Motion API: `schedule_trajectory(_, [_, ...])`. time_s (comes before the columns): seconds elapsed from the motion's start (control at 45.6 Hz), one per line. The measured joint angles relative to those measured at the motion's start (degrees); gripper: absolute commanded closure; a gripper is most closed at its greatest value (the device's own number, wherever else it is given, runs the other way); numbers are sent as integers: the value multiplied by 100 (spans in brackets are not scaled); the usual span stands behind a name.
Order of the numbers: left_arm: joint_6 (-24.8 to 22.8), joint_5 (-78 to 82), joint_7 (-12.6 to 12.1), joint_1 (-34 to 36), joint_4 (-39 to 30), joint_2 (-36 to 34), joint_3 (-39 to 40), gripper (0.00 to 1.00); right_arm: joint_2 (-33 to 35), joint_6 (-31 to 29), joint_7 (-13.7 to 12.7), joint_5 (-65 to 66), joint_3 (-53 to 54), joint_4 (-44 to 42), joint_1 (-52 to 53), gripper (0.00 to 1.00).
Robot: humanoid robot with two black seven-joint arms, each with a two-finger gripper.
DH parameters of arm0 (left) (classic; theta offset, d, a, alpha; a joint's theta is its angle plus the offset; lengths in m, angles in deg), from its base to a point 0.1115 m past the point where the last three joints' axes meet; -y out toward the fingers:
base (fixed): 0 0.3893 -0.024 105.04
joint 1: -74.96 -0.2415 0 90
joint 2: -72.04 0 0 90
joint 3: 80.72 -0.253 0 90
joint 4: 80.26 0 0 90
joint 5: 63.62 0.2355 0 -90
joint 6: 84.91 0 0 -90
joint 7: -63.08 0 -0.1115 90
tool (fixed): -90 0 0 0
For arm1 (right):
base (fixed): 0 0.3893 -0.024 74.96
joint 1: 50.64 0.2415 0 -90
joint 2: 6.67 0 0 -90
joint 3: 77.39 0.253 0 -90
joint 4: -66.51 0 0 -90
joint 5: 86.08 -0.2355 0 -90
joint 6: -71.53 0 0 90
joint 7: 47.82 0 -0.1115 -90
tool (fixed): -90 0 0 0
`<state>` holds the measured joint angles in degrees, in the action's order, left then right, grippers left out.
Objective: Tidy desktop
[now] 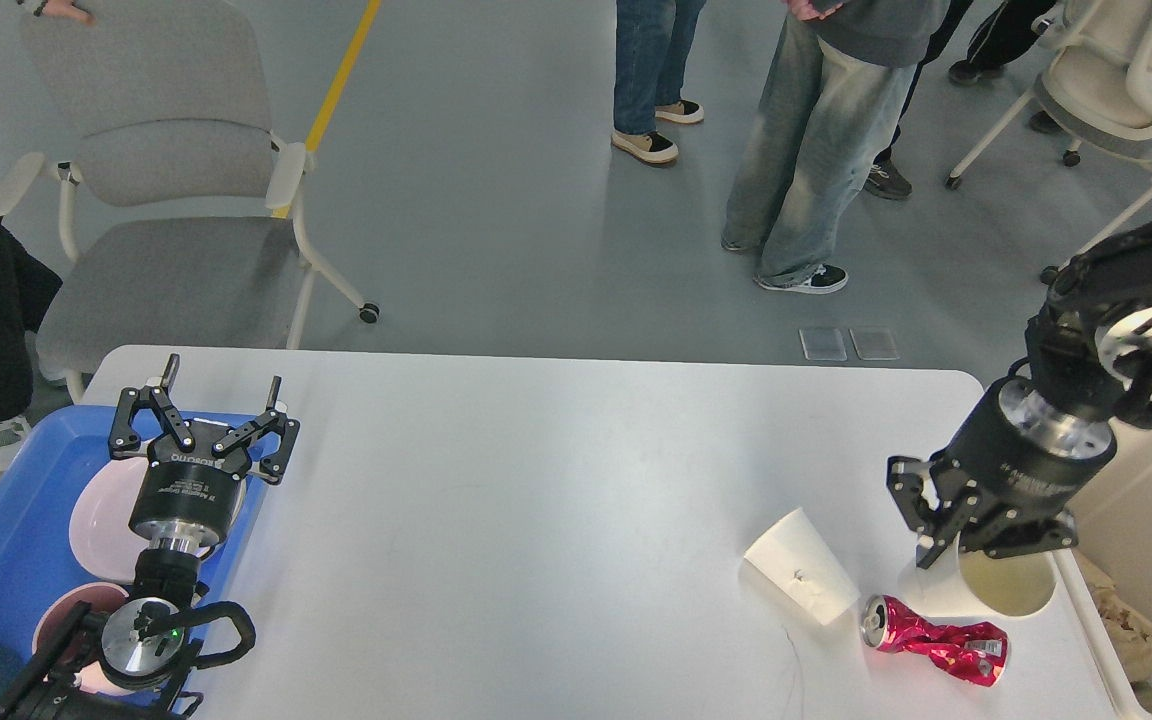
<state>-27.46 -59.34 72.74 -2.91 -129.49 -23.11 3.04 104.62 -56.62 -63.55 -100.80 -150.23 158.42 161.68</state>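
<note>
The white desktop point(536, 520) fills the lower half of the head view. My right gripper point(986, 550) points down near the table's right edge and is shut on the rim of a white paper cup point(1004, 588), held upright well above the surface. A second white paper cup point(801, 566) lies on its side to the left of it. A crushed red can point(936, 645) lies on the table just in front of the held cup. My left gripper point(221, 395) is open and empty, above the blue tray's right rim.
A blue tray point(6, 540) at the left holds pink plates point(101, 520). A cream bin point(1151, 540) with crumpled paper stands beside the table's right edge. A grey chair point(176, 200) and several standing people are beyond the table.
</note>
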Motion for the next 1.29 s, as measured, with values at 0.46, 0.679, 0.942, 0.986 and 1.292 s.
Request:
schedule_trajectory(0.46, [4, -1, 1, 0, 1, -5, 0, 4, 781, 902, -17, -8, -1106, -714, 50, 100])
schedule_trajectory(0.679, [5, 1, 0, 0, 2, -3, 0, 4, 1561, 1826, -46, 54, -958, -2496, -1740, 100])
schedule_trajectory(0.942, [5, 3, 0, 0, 2, -4, 0, 4, 1553, 3072, -17, 67, 281, -4700, -4774, 100])
schedule_trajectory(0.986, [5, 4, 0, 0, 1, -4, 0, 4, 1407, 3138, -9, 65, 548, -5199, -5293, 100])
schedule_trajectory(1.292, [3, 4, 0, 0, 1, -4, 0, 4, -280, 3280, 179, 40, 1683, -9329, -8647, 100])
